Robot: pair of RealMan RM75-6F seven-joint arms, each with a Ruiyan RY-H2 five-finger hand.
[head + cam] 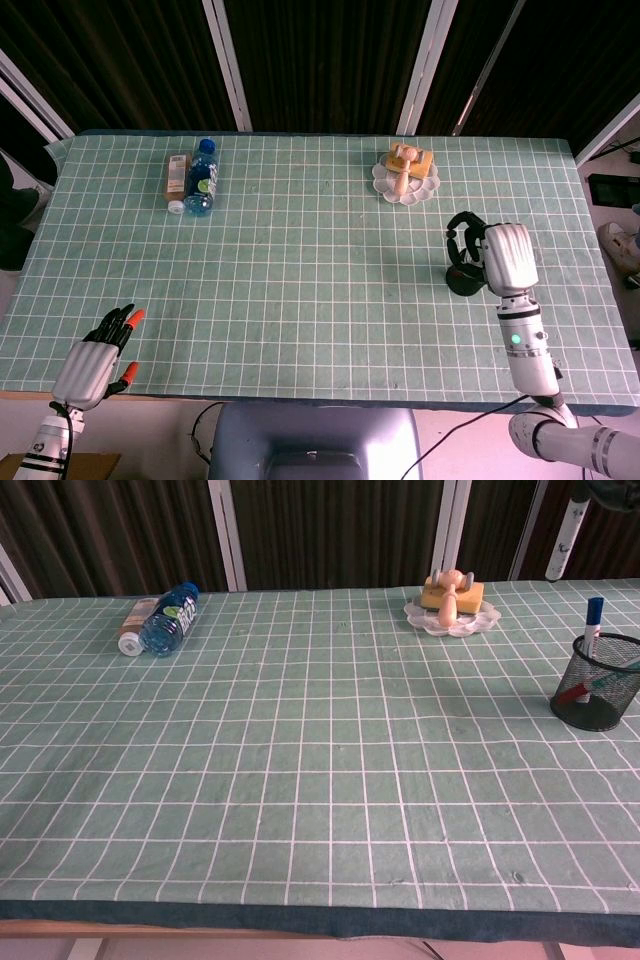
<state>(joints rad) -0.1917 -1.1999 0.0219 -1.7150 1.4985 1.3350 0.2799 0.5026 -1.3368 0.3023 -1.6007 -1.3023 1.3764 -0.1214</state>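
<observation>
1. White marker (565, 535) hanging nearly upright in the air, above and clear of the black mesh cup (598, 695) at the right side of the table (300, 780).
2. Right hand (505, 258) holding the marker by its upper end, dark fingers (458, 238) curling in around it. Grip itself being cut off at the top edge of the chest view, so probably a pinch rather than a full wrap.
3. Left hand (93, 358) resting at the near left table edge, fingers stretched out, holding nothing.
4. Judging the step as drawing the marker clear of the cup: keeping it vertical, travelling straight up, and avoiding any brush against the rim, the blue-capped marker (593, 620) or the red pen (574, 693) standing inside.
5. Head view showing both hands and the right one sitting directly over the cup (463, 283), while hiding the marker. Chest view showing the marker's hang and the cup's contents, while missing the left hand.
6. Lying at the far left: water bottle (202, 180) beside a small brown bottle (176, 178).
</observation>
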